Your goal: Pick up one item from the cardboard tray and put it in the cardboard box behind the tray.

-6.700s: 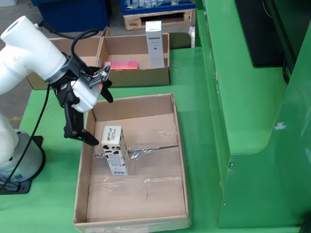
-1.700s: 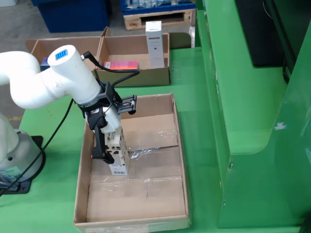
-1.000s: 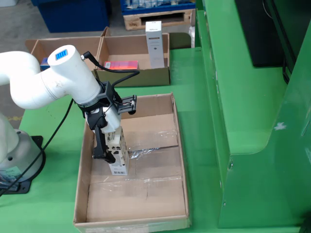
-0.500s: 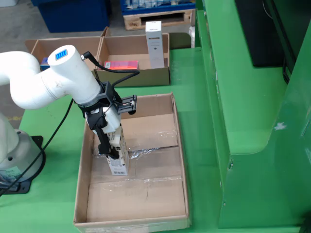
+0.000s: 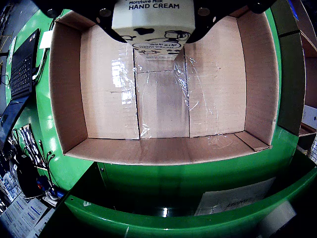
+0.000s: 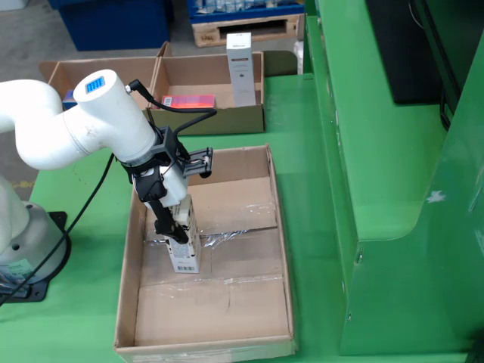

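Observation:
My gripper [image 5: 156, 30] is shut on a white "Moisture Milk Hand Cream" box [image 5: 153, 17], with a black finger [image 5: 113, 33] on each side of it. In the fixed view the gripper [image 6: 172, 227] holds this box [image 6: 184, 246] upright inside the large open cardboard box [image 6: 280, 227], near its left wall. The box's lower end is at or just above the taped floor; I cannot tell if it touches. In the wrist view the cardboard box [image 5: 64, 89] fills the frame below me and holds nothing else.
A two-compartment cardboard tray [image 6: 261, 117] stands at the back of the green table, holding an upright white box [image 6: 240, 68], a flat red box [image 6: 189, 100] and a blue item [image 6: 68, 97]. A green raised wall [image 6: 393, 151] runs along the right. A laptop [image 5: 22, 69] lies at the left in the wrist view.

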